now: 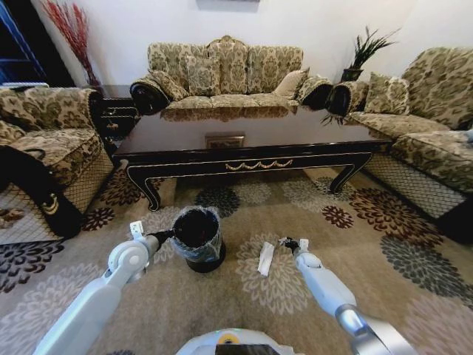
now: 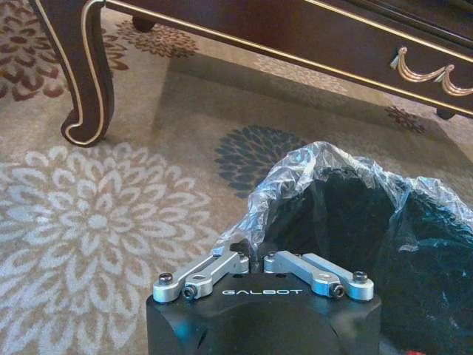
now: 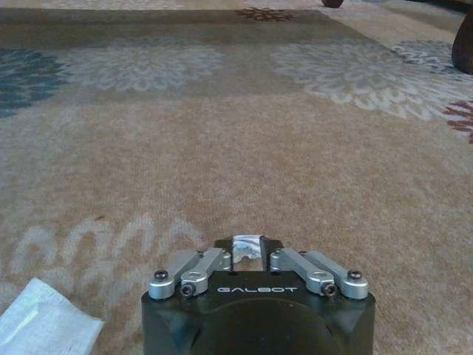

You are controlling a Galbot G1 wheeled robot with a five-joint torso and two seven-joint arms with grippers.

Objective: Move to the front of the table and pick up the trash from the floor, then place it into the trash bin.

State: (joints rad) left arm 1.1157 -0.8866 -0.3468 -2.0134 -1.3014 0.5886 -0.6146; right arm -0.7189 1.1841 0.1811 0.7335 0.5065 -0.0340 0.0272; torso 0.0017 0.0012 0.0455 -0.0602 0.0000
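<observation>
The table (image 1: 244, 140) is seen straight ahead across the upper middle of the head view, so the approach is judged done. One trash bin (image 1: 196, 238) is counted, just left of centre on the floor (image 1: 244, 310). The left gripper (image 1: 168, 234) is held at the bin's rim; it is clenched, and what lies in the bin is lost in the dark. Two pieces of trash are counted, a white wrapper (image 1: 266, 259) on the carpet at centre and a small crumpled one between the right gripper's fingers, not yet binned. The right gripper (image 1: 287, 242) is held low just beside the wrapper, its fingers slightly open. Both pieces' pick-up and drop are left.
</observation>
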